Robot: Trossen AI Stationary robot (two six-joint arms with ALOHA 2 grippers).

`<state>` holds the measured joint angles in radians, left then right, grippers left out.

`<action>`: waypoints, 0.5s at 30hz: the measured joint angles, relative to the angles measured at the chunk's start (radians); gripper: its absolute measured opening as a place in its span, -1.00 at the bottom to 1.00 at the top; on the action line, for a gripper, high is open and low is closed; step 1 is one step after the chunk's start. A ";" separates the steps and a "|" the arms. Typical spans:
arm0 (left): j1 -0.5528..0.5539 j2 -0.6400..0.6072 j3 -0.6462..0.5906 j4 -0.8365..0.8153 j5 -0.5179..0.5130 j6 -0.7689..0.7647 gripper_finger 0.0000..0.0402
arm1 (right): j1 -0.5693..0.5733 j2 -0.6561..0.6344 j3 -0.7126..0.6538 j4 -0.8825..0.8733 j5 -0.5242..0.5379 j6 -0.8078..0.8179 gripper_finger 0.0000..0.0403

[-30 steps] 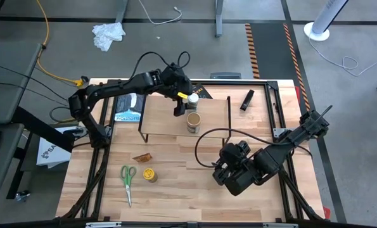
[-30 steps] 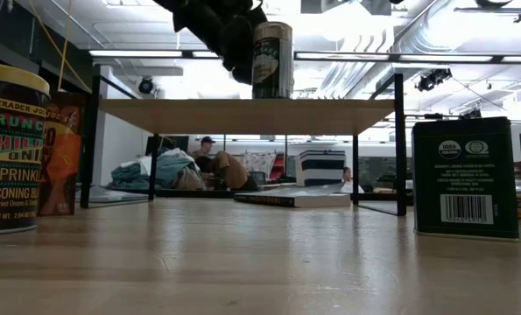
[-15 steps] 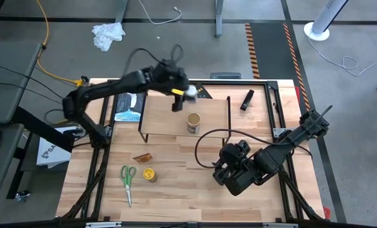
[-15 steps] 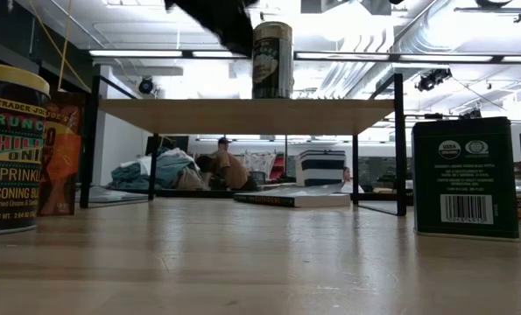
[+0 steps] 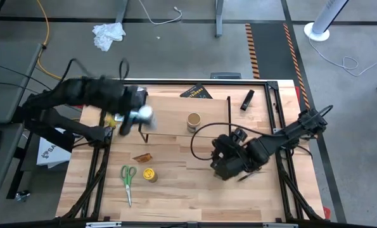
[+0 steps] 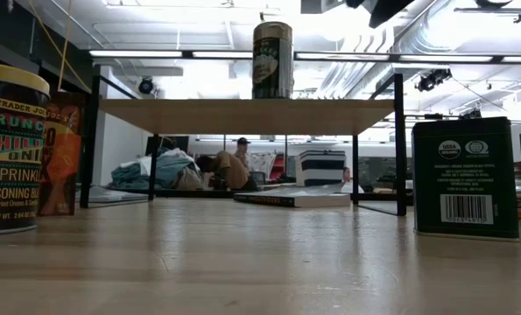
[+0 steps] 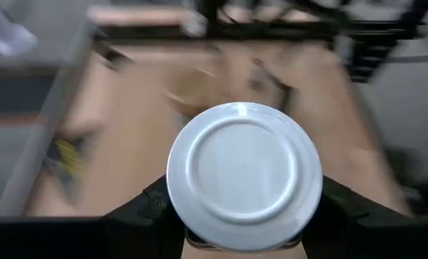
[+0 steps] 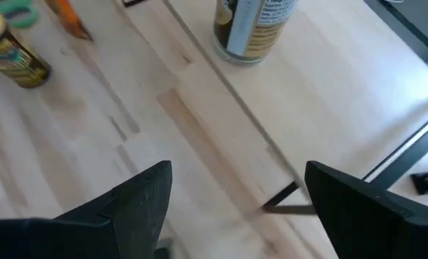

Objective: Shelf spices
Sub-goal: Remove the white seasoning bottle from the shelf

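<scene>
Here the left end effector (image 7: 242,216) grips a white-lidded jar (image 7: 244,175) (lid round, ridged); right end effector (image 8: 235,208) gapes.

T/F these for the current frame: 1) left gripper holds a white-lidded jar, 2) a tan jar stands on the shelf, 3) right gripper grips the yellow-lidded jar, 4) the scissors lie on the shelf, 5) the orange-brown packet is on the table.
1) True: the left gripper is shut on the white-lidded jar.
2) True: the tan jar stands on the shelf.
3) False: the right gripper is open and empty; the yellow-lidded jar stands on the table.
4) False: the scissors lie on the table.
5) True: the orange-brown packet lies on the table.
</scene>
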<state>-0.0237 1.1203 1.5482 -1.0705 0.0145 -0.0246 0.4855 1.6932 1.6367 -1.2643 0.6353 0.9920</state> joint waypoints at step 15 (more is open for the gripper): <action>-0.495 0.164 -0.380 0.383 -0.360 -0.330 -0.06 | -0.071 -0.133 0.000 -0.015 -0.140 -0.264 0.56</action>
<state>-0.5183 1.2846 1.1685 -0.6877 -0.3458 -0.3549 0.4145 1.5598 1.6363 -1.2795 0.4956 0.7279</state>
